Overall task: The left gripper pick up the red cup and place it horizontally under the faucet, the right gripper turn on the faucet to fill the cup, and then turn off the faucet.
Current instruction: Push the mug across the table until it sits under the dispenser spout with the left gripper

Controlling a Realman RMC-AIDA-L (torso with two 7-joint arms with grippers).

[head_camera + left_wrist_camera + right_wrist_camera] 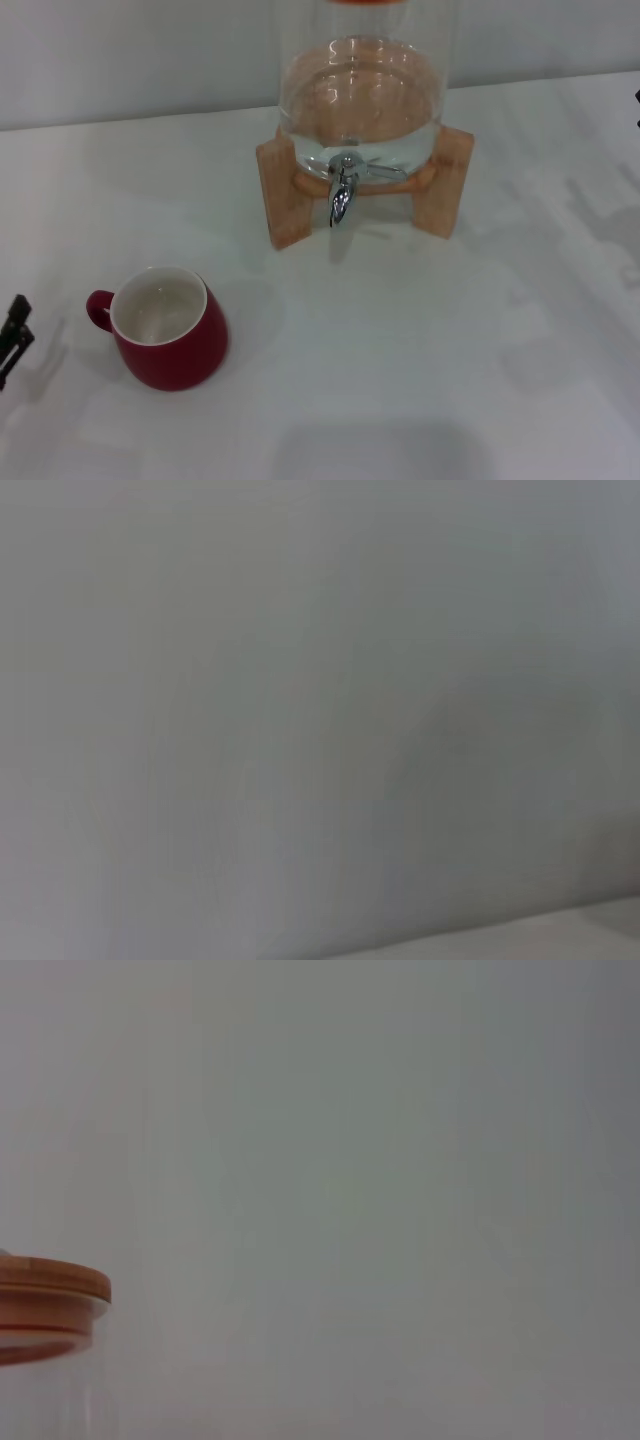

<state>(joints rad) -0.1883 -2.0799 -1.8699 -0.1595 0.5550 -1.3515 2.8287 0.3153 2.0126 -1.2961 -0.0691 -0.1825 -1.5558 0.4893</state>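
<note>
Head view: the left gripper [14,330] shows only as a black tip at the frame edge, low over the bench [400,380]. Its jaws are released, and they hold nothing. The red cup [165,328] stands upright on the bench just beside those jaws, on their inboard side, its handle turned toward them; this likely favours a side grasp. The faucet [342,195] juts from the glass dispenser [360,100] on its wooden stand [285,190], well apart from the cup and farther from the robot. Bench space lies bare beneath the spout, so the cup has not yet been placed there. The right gripper [637,97] is only a dark sliver at the opposite frame edge; its jaws are released.

Left wrist view: a plain grey surface only; neither cup nor jaws appear, so the head view alone locates the cup.

Right wrist view: only the dispenser's wooden lid [50,1295] appears, which the head view crops
</note>
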